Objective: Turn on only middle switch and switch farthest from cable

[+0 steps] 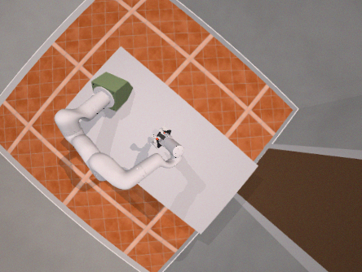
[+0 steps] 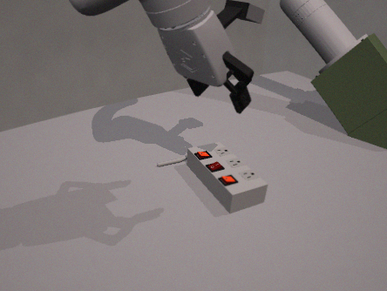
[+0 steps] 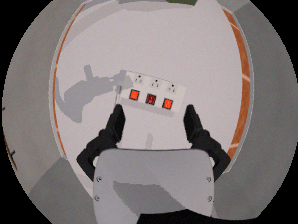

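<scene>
A white power strip (image 2: 227, 174) lies flat on the grey table, the right way up, with a short cable (image 2: 172, 162) at its far-left end. It has three red switches. The one by the cable (image 2: 202, 154) and the one farthest from it (image 2: 227, 179) look bright orange; the middle one (image 2: 213, 166) looks darker red. My gripper (image 2: 218, 93) is open and empty, hovering well above the strip. In the wrist view the strip (image 3: 149, 99) lies just beyond my open fingers. From above, my gripper (image 1: 163, 134) hides most of the strip.
The arm's green base block (image 2: 357, 87) stands at the back right, also seen from above (image 1: 112, 89). The table is surrounded by an orange tiled floor.
</scene>
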`<state>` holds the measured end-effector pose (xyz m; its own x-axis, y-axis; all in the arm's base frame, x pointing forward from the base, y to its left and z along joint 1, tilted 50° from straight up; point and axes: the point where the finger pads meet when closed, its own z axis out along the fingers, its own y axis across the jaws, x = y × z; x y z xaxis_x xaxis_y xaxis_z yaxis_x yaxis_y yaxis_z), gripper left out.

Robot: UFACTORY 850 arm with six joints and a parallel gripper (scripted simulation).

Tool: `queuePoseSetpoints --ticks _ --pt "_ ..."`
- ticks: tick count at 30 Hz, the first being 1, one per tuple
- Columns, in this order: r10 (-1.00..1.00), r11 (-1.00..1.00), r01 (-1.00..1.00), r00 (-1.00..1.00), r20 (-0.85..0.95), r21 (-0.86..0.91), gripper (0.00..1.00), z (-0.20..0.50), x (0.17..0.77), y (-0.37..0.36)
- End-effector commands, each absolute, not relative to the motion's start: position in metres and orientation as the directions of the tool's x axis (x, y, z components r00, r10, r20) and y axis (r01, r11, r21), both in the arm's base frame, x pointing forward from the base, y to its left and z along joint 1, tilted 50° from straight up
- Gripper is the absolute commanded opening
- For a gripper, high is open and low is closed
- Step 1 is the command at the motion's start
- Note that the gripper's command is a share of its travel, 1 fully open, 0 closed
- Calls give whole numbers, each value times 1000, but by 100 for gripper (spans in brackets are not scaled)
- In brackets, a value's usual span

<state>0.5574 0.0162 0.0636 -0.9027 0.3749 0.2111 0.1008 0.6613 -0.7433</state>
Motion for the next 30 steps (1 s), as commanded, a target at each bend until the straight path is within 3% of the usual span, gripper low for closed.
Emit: queuePoseSetpoints --ticks 1,16,30 --pt "287 611 136 -956 58 -779 100 70 559 2" --pt "65 632 181 -981 -181 -753 100 75 556 -2" --pt "21 655 179 -976 -219 -734 100 75 552 1"
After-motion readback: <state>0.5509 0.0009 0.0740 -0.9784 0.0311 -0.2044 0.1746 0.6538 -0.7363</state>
